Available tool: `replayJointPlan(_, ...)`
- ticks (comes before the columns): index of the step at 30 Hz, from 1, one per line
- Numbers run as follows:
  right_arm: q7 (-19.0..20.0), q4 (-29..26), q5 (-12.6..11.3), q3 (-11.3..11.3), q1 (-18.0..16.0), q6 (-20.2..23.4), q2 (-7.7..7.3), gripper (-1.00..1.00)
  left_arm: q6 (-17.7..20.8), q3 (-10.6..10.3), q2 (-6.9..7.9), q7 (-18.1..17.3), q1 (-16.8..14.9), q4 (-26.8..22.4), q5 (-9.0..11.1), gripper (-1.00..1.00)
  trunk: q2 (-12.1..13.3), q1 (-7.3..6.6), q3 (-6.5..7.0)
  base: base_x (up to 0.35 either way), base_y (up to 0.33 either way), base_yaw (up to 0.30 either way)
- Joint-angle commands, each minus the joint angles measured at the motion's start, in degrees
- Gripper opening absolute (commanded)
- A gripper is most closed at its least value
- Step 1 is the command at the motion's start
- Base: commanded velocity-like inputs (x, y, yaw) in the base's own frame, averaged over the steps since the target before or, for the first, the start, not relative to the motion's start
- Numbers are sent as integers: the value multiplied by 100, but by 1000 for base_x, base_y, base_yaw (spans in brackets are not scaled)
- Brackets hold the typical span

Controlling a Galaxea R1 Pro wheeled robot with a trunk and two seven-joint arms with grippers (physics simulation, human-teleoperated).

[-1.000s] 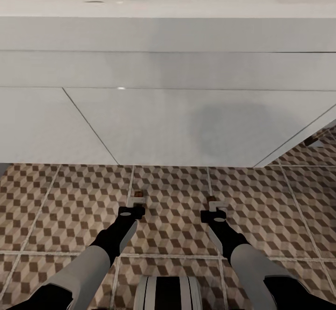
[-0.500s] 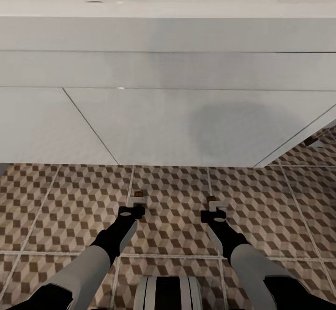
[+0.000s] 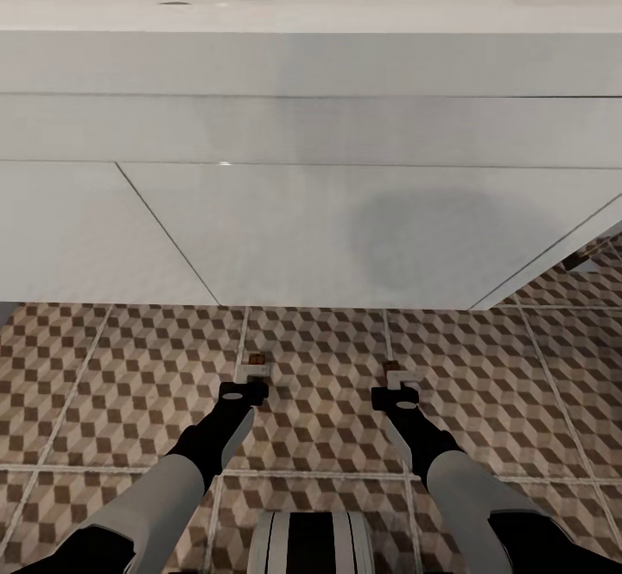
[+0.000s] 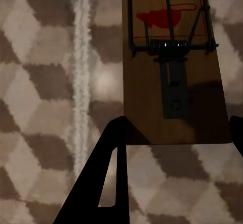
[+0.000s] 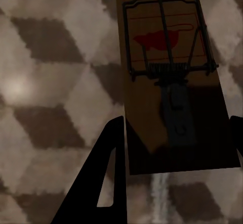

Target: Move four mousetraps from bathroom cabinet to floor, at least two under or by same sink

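Observation:
Two mousetraps are held low over the cube-patterned bathroom floor (image 3: 328, 436), just in front of the white vanity (image 3: 345, 228) under the sink (image 3: 259, 3). My left gripper (image 3: 255, 375) is shut on one mousetrap (image 3: 256, 358). In the left wrist view that tan board with wire spring (image 4: 172, 57) sticks out from between the black fingers (image 4: 109, 173), close over the tiles. My right gripper (image 3: 402, 381) is shut on another mousetrap (image 3: 390, 369). In the right wrist view this board (image 5: 167, 82) lies in shadow between the fingers (image 5: 104, 178). The cabinet is in the head view.
The vanity front overhangs the floor a short way ahead of both grippers. A small brown and grey object (image 3: 577, 261) lies on the tiles by the vanity's right corner, too small to name. Open floor spreads to both sides of the arms.

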Motion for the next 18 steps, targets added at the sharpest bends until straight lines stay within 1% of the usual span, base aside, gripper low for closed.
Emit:
replayJointPlan(1, -16, -12, 37, -11, 2, 44, 3, -100, 29, -49, 6, 63, -2, -9, 53, -100, -1, -1, -3, 0, 0, 0)
replayJointPlan(18, -16, -21, 37, -13, 2, 37, 3, -100, 29, -49, 6, 63, -2, -18, 51, -100, -1, -1, -3, 0, 0, 0)
